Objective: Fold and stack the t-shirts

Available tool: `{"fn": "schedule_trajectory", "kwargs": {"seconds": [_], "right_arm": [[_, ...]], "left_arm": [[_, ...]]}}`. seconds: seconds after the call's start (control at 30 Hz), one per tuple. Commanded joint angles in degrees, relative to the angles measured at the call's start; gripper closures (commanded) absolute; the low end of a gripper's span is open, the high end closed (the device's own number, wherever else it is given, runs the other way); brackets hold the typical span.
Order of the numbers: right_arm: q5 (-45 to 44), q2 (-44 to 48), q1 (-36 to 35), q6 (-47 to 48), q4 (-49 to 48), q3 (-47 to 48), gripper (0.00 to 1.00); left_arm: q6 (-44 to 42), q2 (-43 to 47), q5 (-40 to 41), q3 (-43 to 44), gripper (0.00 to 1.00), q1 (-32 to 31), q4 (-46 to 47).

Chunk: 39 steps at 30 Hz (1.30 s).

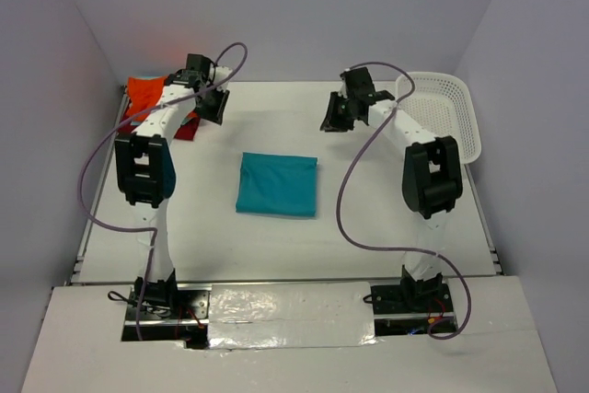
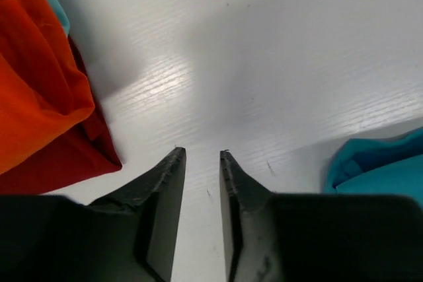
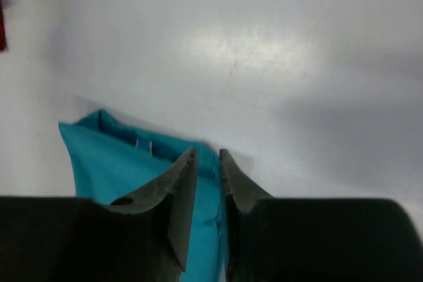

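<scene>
Top external view: a folded teal-blue t-shirt point(image 1: 276, 184) lies mid-frame on the table point(image 1: 386, 227). An orange t-shirt point(image 1: 144, 94) and a dark red t-shirt point(image 1: 189, 129) sit heaped at upper left. The left gripper point(image 1: 213, 106) and right gripper point(image 1: 336, 117) hover with jaws slightly parted, holding nothing.

No legible text, no labels, brands, numbers or signs anywhere

Folded teal shirt point(image 1: 276, 184) mid-table; orange point(image 1: 144, 94), red point(image 1: 187, 129) far-left.
</scene>
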<state>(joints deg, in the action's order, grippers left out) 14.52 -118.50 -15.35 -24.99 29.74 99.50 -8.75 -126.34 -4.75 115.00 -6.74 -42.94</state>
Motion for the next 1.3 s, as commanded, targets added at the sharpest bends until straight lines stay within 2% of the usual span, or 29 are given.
{"fn": "schedule_trajectory", "kwargs": {"seconds": [0.0,0.07,0.1,0.13,0.23,0.3,0.4,0.5,0.63,0.83,1.03,1.1,1.13,1.2,1.23,1.27], "right_arm": [[-2.1,11.9,-3.7,4.2,-2.3,-10.0,0.74],[-0.2,18.3,-6.0,2.9,-8.7,-19.5,0.89],[2.4,19.5,-6.4,1.9,-12.6,-21.9,0.94],[4.0,20.1,-7.4,1.0,-14.0,-24.0,1.0],[5.9,18.4,-7.8,-1.7,-15.6,-27.3,1.0],[6.4,14.9,-7.8,-3.3,-15.7,-27.1,1.0],[6.7,9.4,-7.8,-4.3,-15.8,-24.5,1.0],[6.4,4.4,-7.1,-5.7,-16.4,-21.1,1.0],[5.0,0.0,-6.2,-8.0,-17.1,-18.3,1.0],[5.1,-5.6,-5.7,-8.7,-15.1,-13.0,1.0],[2.9,-6.2,-5.0,-7.0,-11.1,-5.9,1.0],[1.0,-4.9,-4.8,-5.9,-8.4,-3.3,0.89],[0.2,-2.7,-4.8,-4.7,-7.0,-2.8,0.74],[-2.4,-0.1,-4.8,-4.4,-5.1,-3.1,0.59],[-3.4,3.1,-4.8,-4.4,-4.5,-4.6,0.55],[-4.8,4.7,-4.8,-4.5,-4.3,-5.7,0.52]], "left_arm": [[2.1,8.8,-5.9,-4.1,0.62,-0.7,1.2],[-0.1,14.3,-12.2,-10.9,0.64,-2.6,4.3],[-0.8,18.9,-14.7,-17.4,0.66,-3.8,7.1],[-2.4,20.4,-15.5,-20.0,0.68,-5.1,7.7],[-2.8,22.5,-20.4,-25.6,0.74,-8.4,7.8],[-2.7,19.9,-21.3,-26.1,0.75,-9.8,6.8],[-3.2,13.5,-20.9,-22.7,0.77,-11.1,1.5],[-2.5,9.1,-19.2,-21.3,0.77,-11.0,2.0],[-0.8,4.2,-11.1,-17.2,0.76,-9.8,3.8],[3.4,0.5,-5.5,-10.5,0.66,-6.6,6.0],[6.2,0.3,-2.3,-1.4,0.61,-2.8,6.0],[8.1,1.7,-3.2,-1.5,0.6,0.2,6.5],[10.5,3.9,-4.9,-2.6,0.59,1.2,6.7],[11.0,7.7,-10.3,-8.0,0.58,2.7,7.0],[10.5,8.9,-11.2,-10.0,0.56,2.4,6.6],[10.5,10.1,-14.2,-14.4,0.5,2.2,6.5]]}}
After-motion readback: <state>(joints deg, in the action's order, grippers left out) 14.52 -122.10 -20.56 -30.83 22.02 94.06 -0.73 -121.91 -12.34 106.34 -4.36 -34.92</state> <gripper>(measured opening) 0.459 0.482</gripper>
